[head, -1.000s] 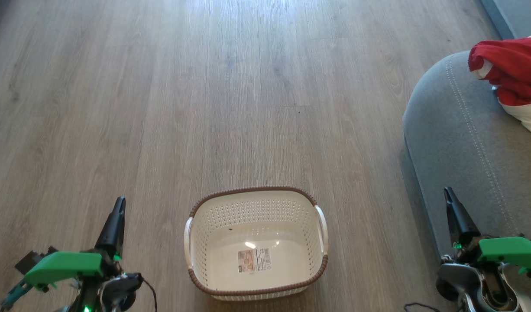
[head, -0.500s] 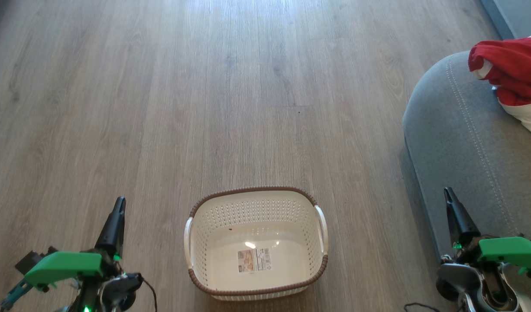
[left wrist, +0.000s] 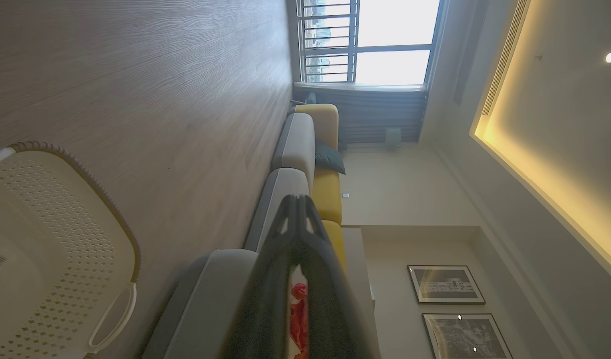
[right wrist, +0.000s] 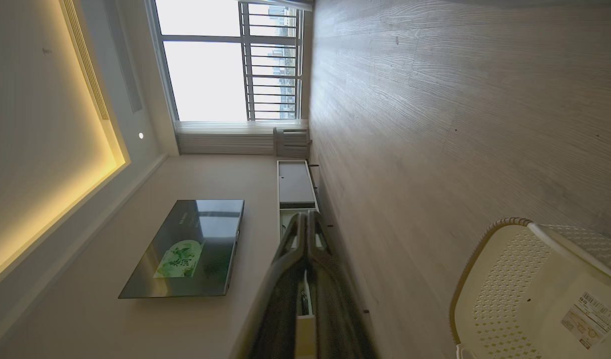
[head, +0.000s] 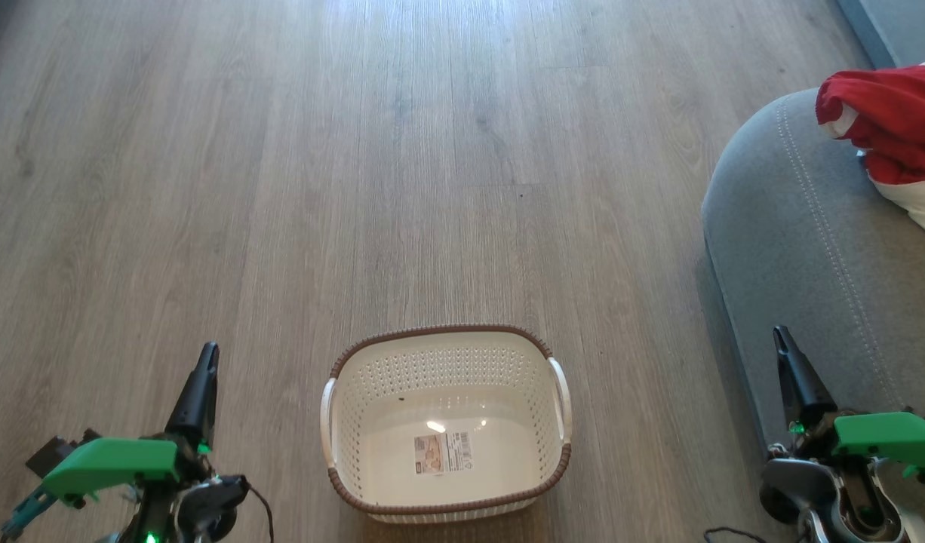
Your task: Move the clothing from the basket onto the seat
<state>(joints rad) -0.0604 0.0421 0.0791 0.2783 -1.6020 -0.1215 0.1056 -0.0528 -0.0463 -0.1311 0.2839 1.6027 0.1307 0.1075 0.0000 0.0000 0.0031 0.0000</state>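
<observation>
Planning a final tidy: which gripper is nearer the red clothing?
Right. The right gripper is by the seat's edge, on the clothing's side; the left gripper is beyond the basket, farther off.

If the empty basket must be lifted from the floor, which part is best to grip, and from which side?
Probably the white side handle of the basket: it stands off the wall as a thin loop, easy to close around. The basket sits upright, open side up, so come down from above at that side.
</observation>
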